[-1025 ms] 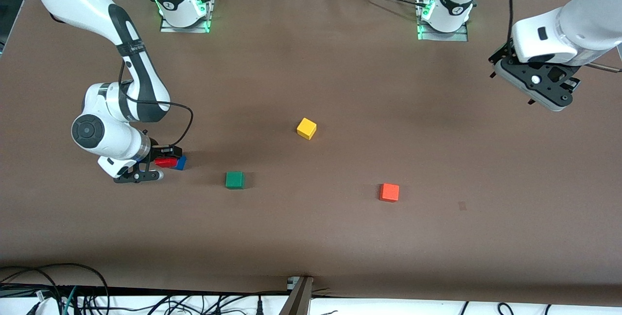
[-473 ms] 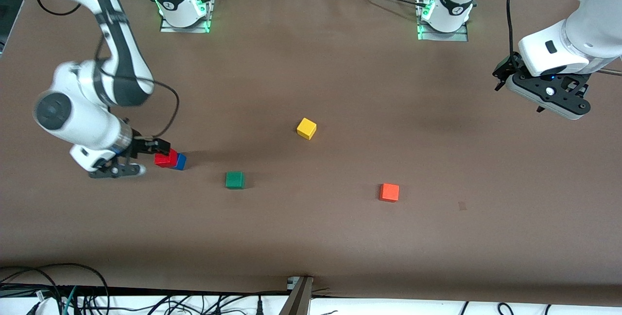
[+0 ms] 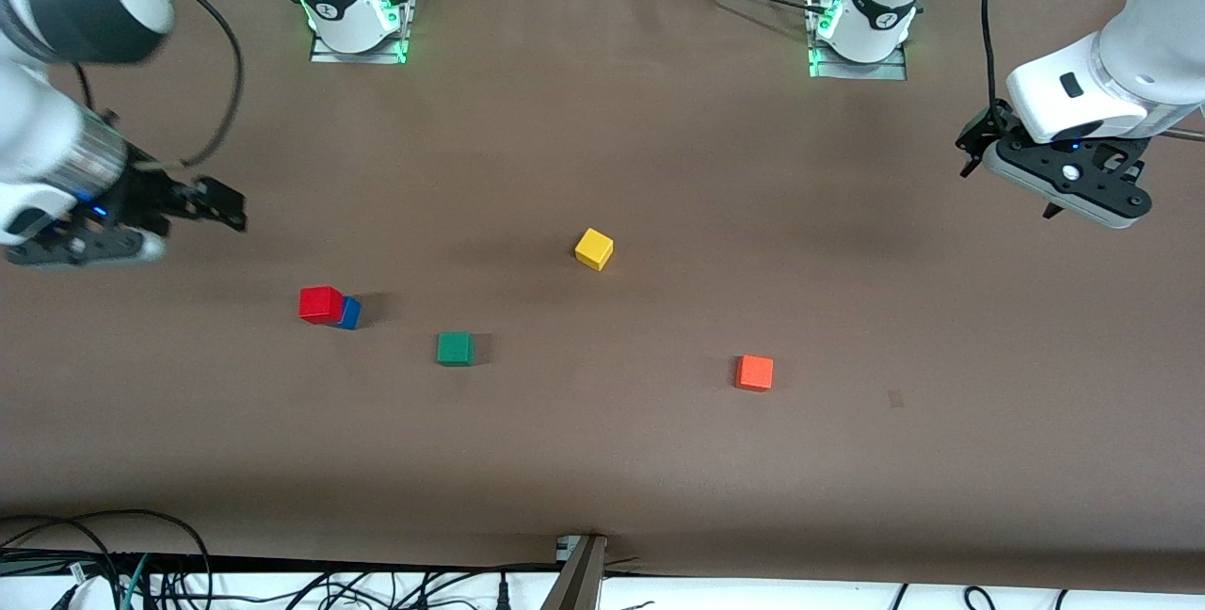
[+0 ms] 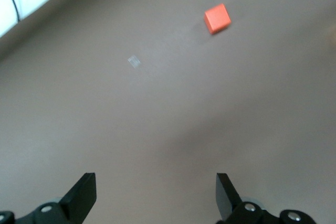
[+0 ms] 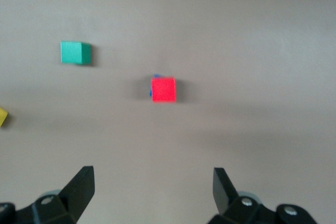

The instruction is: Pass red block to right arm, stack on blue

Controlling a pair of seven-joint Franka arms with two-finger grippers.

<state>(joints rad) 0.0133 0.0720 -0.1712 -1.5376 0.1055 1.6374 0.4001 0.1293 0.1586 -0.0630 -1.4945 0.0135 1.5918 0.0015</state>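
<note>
Two cubes now stand stacked: the red block [image 3: 321, 303] rests on the blue [image 3: 349, 313]; right end effector [image 3: 215, 205] has let go, lifted, empty and open; left end effector [image 3: 1005, 151] waits, spread wide.

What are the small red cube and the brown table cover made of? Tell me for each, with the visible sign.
Small red cube: probably painted wood or hard plastic; crisp edges, flat even colour and a dull sheen, so the look leaves it open. It sits on the small blue cube.

Brown table cover: seems a matte paper or fabric sheet; no glare, faint wrinkles near the robot bases.
</note>
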